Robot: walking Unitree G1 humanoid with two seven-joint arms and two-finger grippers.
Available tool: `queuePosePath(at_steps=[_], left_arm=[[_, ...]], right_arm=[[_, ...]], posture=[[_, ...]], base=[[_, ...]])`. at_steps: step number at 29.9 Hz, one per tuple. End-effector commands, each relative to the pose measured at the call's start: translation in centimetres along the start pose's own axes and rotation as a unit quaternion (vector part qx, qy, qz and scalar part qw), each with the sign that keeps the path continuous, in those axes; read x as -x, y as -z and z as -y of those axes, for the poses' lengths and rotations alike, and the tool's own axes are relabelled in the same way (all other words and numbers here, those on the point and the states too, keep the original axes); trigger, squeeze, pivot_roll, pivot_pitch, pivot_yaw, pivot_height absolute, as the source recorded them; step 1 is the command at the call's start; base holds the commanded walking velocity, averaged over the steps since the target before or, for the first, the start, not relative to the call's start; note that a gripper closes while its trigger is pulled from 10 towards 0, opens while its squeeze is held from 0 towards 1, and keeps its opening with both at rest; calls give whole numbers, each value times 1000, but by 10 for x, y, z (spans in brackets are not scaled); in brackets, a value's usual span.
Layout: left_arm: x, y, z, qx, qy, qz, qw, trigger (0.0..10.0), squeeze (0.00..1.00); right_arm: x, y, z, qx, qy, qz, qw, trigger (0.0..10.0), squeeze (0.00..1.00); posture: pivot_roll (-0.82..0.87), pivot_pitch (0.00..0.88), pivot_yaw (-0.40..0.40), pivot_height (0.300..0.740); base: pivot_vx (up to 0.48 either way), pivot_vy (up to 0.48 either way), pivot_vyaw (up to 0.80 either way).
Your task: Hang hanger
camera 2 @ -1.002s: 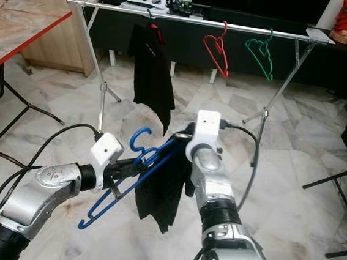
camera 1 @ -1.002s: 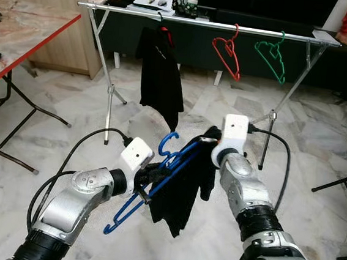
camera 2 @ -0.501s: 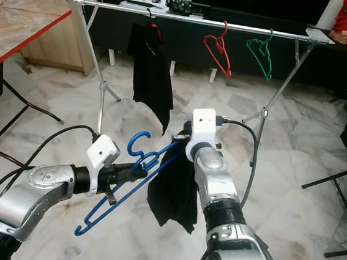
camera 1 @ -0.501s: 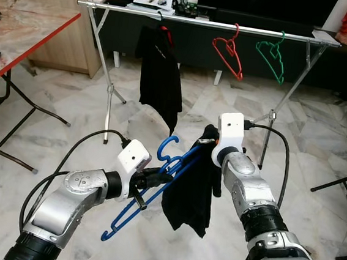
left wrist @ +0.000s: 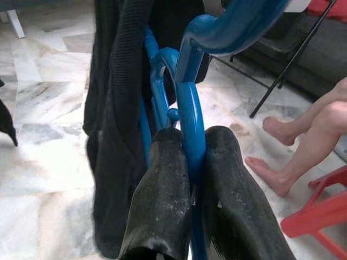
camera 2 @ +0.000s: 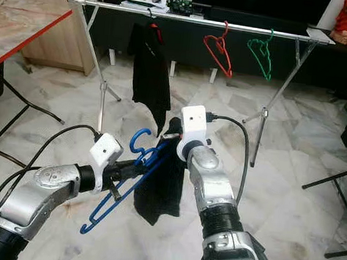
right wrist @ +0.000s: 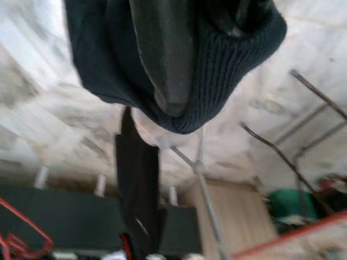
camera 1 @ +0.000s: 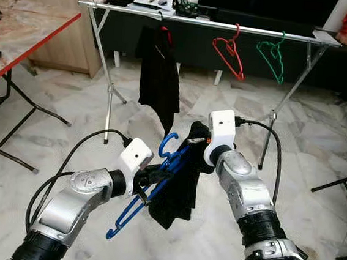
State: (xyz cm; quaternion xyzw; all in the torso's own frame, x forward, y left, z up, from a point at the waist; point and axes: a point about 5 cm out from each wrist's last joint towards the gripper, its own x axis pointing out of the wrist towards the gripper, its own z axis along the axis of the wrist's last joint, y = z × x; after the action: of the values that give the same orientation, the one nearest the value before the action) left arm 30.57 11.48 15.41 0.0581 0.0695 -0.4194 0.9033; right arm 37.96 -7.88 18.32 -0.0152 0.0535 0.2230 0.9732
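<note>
The blue hanger [camera 1: 146,186] is held low in front of the robot, clamped between the closed fingers of the left pincer [left wrist: 190,179]. A black garment [camera 1: 181,180] is draped over it. The garment's ribbed edge is gripped by the right pincer [right wrist: 179,81]. The clothes rail [camera 1: 202,22] stands well apart beyond.

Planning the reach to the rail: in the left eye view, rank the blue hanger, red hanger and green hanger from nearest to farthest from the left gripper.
1. Blue hanger, clamped in the left gripper.
2. Red hanger, on the rail, mid-right.
3. Green hanger, farther right along the rail.
</note>
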Motion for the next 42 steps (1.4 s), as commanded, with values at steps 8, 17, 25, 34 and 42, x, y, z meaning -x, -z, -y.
queuePosePath(at_steps=[8,17,25,34,42], left_arm=[[-5,-3,1,4,-4,19,1000,10000,0],[-8,-5,-5,12,-38,37,999,10000,0],[-8,-7,-8,17,-48,48,998,10000,0],[-9,-7,-10,20,-56,54,997,10000,0],[-9,-7,-9,22,-52,55,997,10000,0]], right_arm=[[5,-26,-21,-47,-64,51,996,10000,0],[22,-25,-37,3,-155,51,987,10000,0],[44,-3,-15,54,-170,10,984,10000,0],[51,2,21,32,-81,-5,996,10000,0],[49,-2,9,20,-114,10,993,10000,0]], posture=[[-20,126,-48,740],[-25,131,-50,740],[-33,134,-48,740],[-34,132,-46,740],[-29,131,-43,740]], base=[[0,0,0],[0,0,0],[0,0,0],[0,0,0],[0,0,0]])
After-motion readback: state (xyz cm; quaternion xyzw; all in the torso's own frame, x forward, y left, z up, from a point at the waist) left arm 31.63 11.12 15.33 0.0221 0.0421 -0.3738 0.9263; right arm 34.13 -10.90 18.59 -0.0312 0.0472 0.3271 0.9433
